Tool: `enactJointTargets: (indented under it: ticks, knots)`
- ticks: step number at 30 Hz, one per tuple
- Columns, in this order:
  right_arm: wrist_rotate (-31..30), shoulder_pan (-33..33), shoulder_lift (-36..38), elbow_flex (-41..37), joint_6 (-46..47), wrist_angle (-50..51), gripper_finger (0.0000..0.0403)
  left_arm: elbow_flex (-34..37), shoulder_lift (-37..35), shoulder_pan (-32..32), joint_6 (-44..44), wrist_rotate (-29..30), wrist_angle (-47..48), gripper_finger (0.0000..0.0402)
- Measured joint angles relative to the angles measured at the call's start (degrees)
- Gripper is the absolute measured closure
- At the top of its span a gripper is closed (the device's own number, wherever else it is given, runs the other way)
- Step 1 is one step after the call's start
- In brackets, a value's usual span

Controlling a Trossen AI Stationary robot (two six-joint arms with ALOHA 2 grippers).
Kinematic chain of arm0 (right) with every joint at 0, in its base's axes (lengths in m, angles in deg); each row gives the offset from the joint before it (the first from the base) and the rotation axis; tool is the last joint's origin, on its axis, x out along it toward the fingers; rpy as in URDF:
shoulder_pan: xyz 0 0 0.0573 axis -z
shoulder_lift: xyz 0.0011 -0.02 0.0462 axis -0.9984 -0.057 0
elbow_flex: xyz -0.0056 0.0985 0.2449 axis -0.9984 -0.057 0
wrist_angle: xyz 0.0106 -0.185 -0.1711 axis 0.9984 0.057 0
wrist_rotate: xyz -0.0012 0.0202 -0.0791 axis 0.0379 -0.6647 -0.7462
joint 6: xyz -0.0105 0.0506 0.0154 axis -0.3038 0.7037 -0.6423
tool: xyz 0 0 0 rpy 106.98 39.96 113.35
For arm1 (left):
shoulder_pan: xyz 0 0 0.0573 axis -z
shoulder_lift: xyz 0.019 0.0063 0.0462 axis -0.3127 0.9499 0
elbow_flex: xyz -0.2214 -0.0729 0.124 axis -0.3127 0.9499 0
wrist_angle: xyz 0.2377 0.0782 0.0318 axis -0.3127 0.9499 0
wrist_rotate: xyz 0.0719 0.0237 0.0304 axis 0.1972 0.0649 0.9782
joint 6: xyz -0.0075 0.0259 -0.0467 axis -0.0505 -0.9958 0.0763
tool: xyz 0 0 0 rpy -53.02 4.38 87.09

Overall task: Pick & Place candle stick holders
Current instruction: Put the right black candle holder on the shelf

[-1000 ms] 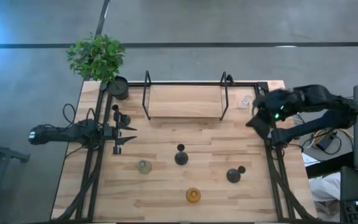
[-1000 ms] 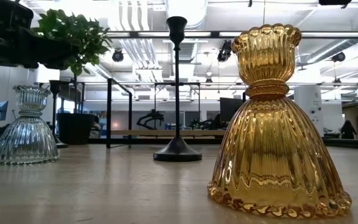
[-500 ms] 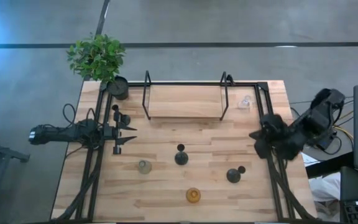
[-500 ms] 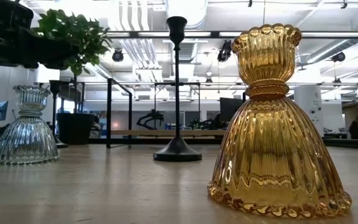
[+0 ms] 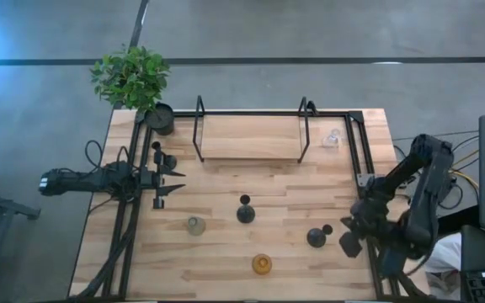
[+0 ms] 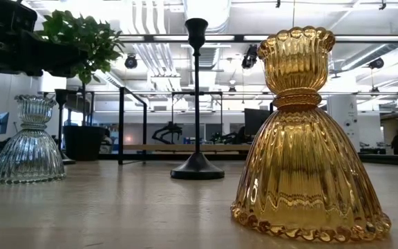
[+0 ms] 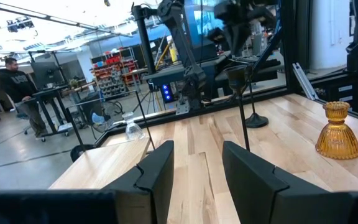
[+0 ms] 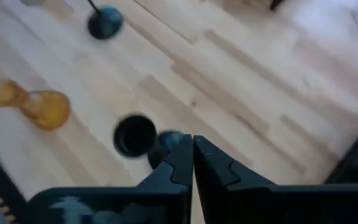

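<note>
Two black candle stick holders stand on their round bases on the wooden table, one mid-table (image 5: 244,210) and one toward the right (image 5: 316,236). A third black one (image 5: 165,159) seems to stand beside my left gripper. The grey-green glass holder (image 5: 195,225), the amber one (image 5: 262,264) and the clear one (image 5: 333,137) stand on their wide bases. My right gripper (image 5: 349,242) is shut and empty, hovering just right of the right black holder (image 8: 135,135). My left gripper (image 5: 177,181) waits open at the table's left (image 7: 197,171).
A black metal rack with a wooden shelf (image 5: 251,136) stands at the far middle. A round black pot with a green plant (image 5: 133,80) sits at the far left corner. Black frame rails (image 5: 369,227) run along both sides. A person (image 7: 14,81) stands in the room beyond.
My right gripper has swung from the far right corner, beside the clear holder, toward the table's near edge and now hangs beside the right black holder. The holders have not moved.
</note>
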Motion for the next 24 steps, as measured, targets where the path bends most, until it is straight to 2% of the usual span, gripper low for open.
enactJointTargets:
  ticks: [4,9,24]
  knots:
    - [3.9,-2.3,-4.9,0.0,6.5,0.0,0.0394,0.0,0.0,0.0,0.0,0.0,0.4,0.0258]
    - [10.7,-2.9,-10.1,0.8,7.2,-0.8,0.0394,0.0,0.0,0.0,0.0,0.0,0.6,0.0258]
    - [10.9,-4.3,-14.2,1.3,7.2,-13.4,0.0394,0.0,0.0,-0.1,0.0,0.0,0.8,0.0258]
